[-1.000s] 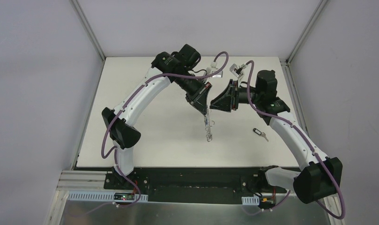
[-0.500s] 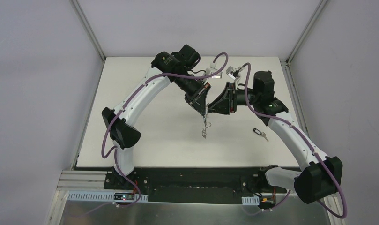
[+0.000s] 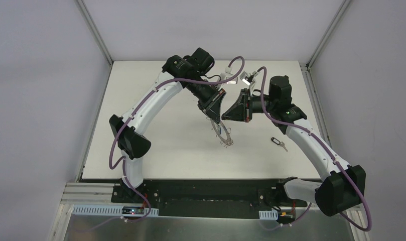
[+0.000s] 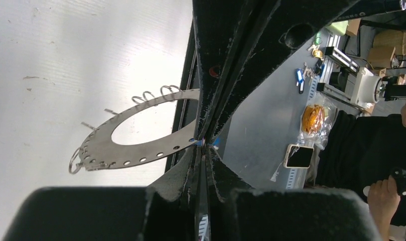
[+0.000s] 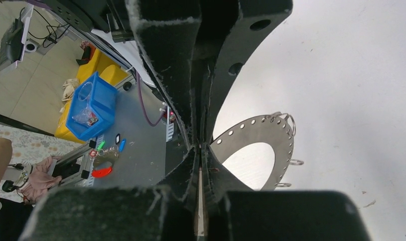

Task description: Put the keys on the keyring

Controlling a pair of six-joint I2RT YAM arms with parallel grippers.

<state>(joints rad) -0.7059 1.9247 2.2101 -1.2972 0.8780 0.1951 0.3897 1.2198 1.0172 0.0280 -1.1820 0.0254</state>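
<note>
Keyring [image 4: 135, 153] is hanging above the table [image 3: 155, 138], between the arms. Left claw [image 4: 203, 142] is opening around its rim. Right claw [image 5: 200, 147] is pinching the same rim, fingers together. Black-headed key [image 3: 276, 142] is lying on the table, well apart.

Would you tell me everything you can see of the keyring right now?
The keyring is a thin, flat grey metal ring like a wide washer. It has a large central opening, a row of small holes along its outer edge and several small wire loops threaded through some of them. It hangs tilted above the white table, touching nothing else, pinched at its rim by the shut right gripper, with the slightly open left gripper still around the rim.
</note>
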